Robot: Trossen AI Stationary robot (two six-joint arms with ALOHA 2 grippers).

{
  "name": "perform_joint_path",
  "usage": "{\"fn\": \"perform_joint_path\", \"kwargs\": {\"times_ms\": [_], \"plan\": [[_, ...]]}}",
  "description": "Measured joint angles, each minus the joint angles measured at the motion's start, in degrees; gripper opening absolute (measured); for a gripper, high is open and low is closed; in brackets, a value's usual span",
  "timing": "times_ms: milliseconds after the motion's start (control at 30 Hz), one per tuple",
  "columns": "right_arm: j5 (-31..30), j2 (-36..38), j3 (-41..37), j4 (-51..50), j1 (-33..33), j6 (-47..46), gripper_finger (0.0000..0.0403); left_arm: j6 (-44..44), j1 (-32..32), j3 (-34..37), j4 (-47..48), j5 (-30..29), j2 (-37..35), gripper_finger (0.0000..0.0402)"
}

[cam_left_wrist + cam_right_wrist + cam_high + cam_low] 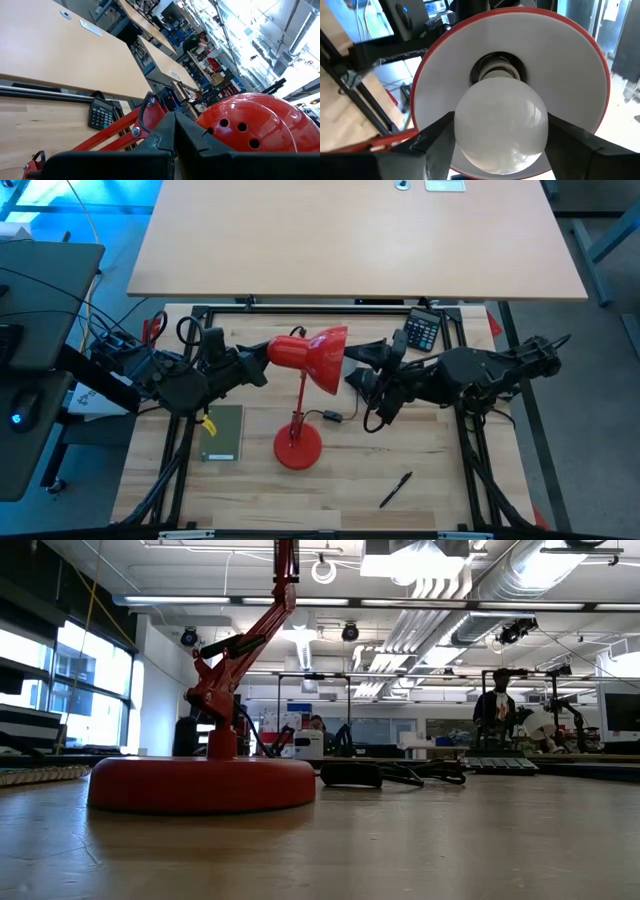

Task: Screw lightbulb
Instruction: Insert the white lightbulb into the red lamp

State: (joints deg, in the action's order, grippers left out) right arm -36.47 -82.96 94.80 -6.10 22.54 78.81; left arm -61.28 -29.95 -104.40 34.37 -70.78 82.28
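The wooden table [430, 470] takes up the lower middle of the high view, and a red desk lamp [298, 445] stands on it with its round base planted near the middle. Its shade [325, 358] is tipped sideways, the open mouth facing the right arm.

And the left arm comes in from the left side, its gripper [262, 370] right up at the lamp's neck behind the shade. In the left wrist view the two dark fingers [192, 137] press together with no gap, closed tight against the back of the red shade [250, 120]; whether they pinch any part of the lamp, I cannot tell.

Over on the other side, the right gripper [352, 366] sits at the mouth of the shade. The right wrist view gives the close look: the lightbulb [501, 125] is between the two fingers [432, 142], its round white globe filling the gap and its narrow base at the socket [497, 69] deep in the white inside of the shade. The claw stands fairly wide, flanking the bulb on both sides.

Smaller things: a calculator [422, 330] at the far edge, a green notebook [222, 433] left of the lamp base, a black pen [395, 490] near the front.
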Motion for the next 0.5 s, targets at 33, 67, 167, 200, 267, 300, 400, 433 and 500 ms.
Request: {"fn": "perform_joint_path", "kwargs": {"times_ms": [33,67,167,200,267,300,400,433,500], "plan": [[0.00,0.00,0.00,0.01,-0.01,-1.33,0.0254,0.00,0.00,0.00,0.00,0.00,0.00,0.0000],[-0.01,0.00,0.00,0.04,-0.01,-2.83,0.0254,-0.01,0.00,0.00,-0.01,0.00,0.00,0.0000],[0.00,-0.02,-0.04,0.35,0.01,-7.27,0.0255,-0.02,0.00,0.00,-0.02,0.00,0.00,0.0000],[0.01,-0.04,-0.04,0.36,0.01,-8.57,0.0255,-0.02,-0.02,0.00,-0.02,0.00,-0.02,0.0000],[0.02,-0.04,-0.04,0.38,0.01,-11.34,0.0255,0.00,0.00,0.00,-0.04,0.00,-0.02,0.0000],[0.02,-0.04,-0.04,0.40,0.01,-12.84,0.0255,0.21,0.00,0.00,-0.06,0.00,-0.02,0.0000],[0.06,-0.04,-0.04,0.51,0.01,-17.10,0.0255,0.43,0.00,0.00,-0.07,0.01,-0.02,0.0000],[0.07,-0.04,-0.04,0.55,0.01,-18.26,0.0255,0.42,0.00,0.00,-0.07,0.05,-0.02,0.0000],[0.07,-0.04,-0.04,0.65,0.01,-20.74,0.0255,0.60,0.00,0.00,-0.07,0.15,-0.02,0.0000]]}}
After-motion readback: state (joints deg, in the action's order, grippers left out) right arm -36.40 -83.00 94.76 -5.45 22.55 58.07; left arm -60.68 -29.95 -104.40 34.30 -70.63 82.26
